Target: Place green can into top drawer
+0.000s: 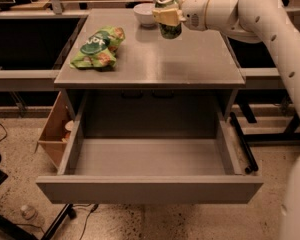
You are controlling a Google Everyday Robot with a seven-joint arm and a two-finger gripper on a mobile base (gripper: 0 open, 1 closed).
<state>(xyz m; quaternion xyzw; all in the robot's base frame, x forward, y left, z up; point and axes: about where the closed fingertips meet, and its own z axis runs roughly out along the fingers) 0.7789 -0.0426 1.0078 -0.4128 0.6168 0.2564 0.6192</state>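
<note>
Speckled floor all round; grey table sits mid-view and is my ref pt. Under the table's front edge the top drawer is pulled fully out, inside bare grey. White arm comes in from the table's right side and reaches across its back-right corner. Cardboard box stands at the table's left leg. Green/orange snack bag lies on the table top, left half. White bowl sits at the table's back edge, approx centre. The gripper is clamped on the green can, upright, just right of the bowl, over the table's rear (looks clear of the surface, can't confirm). Small bottle lies on the floor off the table's front-left.
</note>
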